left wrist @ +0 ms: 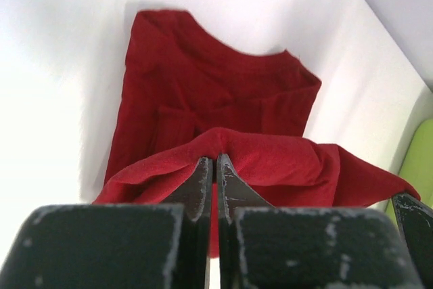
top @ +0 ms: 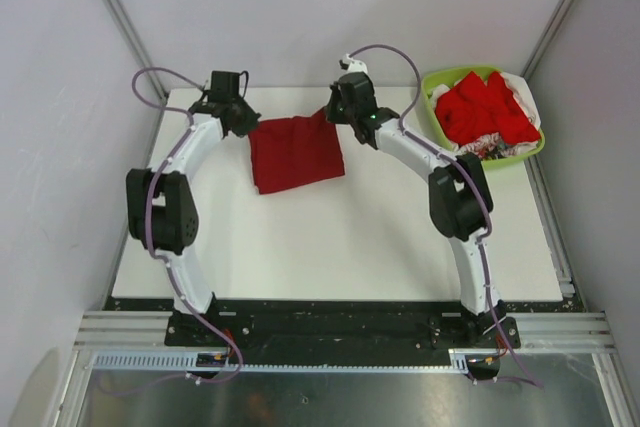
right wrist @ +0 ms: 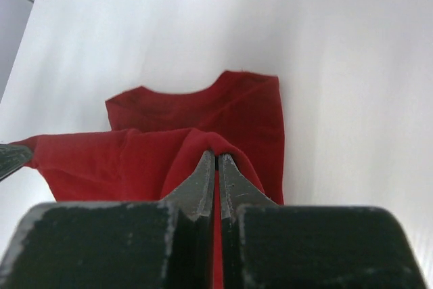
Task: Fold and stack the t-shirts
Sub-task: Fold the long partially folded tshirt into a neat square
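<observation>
- Though its pinched corners are hidden from above, the plain dark crimson cloth t-shirt lies creased at the far side of the white surface.
- Left gripper and right gripper each pinch its raised edge.

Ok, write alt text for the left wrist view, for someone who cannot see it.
The left gripper, shut, pinches a raised fold of a dark crimson t-shirt. The rest lies on the white table beyond; the edge of a lime-green basket shows at far right.
</observation>
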Robot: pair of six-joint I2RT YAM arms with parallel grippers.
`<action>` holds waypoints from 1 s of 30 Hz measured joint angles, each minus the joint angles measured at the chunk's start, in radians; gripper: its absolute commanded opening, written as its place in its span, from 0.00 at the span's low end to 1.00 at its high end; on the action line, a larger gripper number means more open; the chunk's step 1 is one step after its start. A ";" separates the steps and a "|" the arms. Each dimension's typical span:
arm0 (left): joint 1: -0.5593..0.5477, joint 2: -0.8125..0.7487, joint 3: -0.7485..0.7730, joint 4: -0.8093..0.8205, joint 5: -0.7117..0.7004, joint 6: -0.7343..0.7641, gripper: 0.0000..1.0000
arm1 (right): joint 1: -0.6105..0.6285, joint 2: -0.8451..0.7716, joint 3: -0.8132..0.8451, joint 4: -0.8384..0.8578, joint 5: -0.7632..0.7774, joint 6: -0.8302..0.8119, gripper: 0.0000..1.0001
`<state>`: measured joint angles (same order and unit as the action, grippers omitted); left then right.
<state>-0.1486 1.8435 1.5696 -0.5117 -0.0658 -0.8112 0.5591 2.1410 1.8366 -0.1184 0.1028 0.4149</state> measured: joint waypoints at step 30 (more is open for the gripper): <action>0.110 0.288 0.114 0.172 0.044 -0.009 0.17 | -0.084 0.456 0.463 0.055 -0.083 0.006 0.69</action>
<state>-0.0383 2.1319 1.6840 -0.3401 -0.0219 -0.8200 0.4751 2.5969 2.2997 -0.0635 0.0196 0.4210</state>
